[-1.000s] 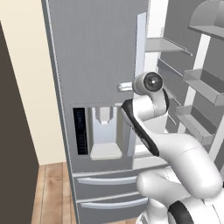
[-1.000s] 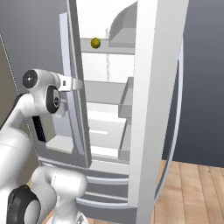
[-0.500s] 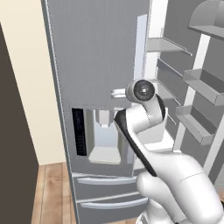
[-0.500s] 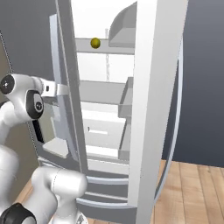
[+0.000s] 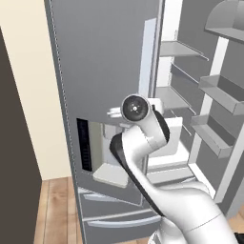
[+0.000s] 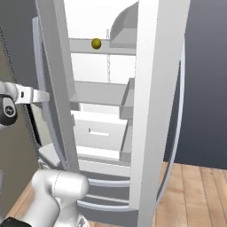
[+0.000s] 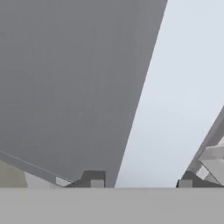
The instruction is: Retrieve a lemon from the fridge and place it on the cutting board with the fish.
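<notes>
The grey fridge (image 5: 105, 62) stands with both upper doors swung out. A small yellow lemon (image 6: 96, 43) sits on a high white shelf inside, far above and right of my hand. My gripper (image 5: 114, 113) reaches the left door's long pale handle (image 7: 162, 109) from the side, above the dispenser panel. In the right base view the gripper (image 6: 46, 95) meets that door's edge. The hand view has my gripper (image 7: 139, 181) straddling the handle, one fingertip (image 7: 94, 179) on each side; contact is unclear. The cutting board and the fish are out of view.
The right door (image 6: 155, 111) stands open close by, its bins (image 5: 219, 95) facing inward. Two drawers (image 5: 114, 219) lie below the doors. White shelves and a crisper box (image 6: 99, 133) fill the inside. A cream wall (image 5: 33, 95) and dark panel (image 5: 14, 167) are left.
My hand has swung left and slightly down with the left door's handle, and the door stands wider open. The lemon has not moved.
</notes>
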Robot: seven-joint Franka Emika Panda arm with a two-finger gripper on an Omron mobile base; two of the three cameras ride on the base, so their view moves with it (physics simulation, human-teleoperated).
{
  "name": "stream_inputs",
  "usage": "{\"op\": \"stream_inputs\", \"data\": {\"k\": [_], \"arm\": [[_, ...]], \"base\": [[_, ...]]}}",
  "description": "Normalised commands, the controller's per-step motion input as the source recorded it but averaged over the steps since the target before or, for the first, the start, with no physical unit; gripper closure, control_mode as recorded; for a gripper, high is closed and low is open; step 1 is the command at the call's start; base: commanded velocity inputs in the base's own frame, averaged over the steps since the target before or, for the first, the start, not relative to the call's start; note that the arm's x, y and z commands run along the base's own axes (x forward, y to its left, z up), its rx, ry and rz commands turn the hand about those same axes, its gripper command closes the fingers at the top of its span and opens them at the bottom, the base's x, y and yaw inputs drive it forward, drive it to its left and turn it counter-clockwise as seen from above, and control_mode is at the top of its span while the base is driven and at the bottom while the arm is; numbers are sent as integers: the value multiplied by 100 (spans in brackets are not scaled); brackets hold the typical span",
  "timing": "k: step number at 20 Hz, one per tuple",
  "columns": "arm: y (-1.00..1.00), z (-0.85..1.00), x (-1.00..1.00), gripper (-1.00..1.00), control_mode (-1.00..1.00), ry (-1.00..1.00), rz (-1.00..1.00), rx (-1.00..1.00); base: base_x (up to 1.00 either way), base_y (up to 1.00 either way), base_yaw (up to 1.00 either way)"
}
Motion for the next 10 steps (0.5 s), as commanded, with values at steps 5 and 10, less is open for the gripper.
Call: {"op": "stream_inputs", "data": {"k": [5, 10], "arm": [[81, 0, -42, 100, -100, 14, -8, -9], [82, 0, -37, 100, -100, 18, -7, -12]], "base": [[0, 0, 0], [0, 0, 0]]}}
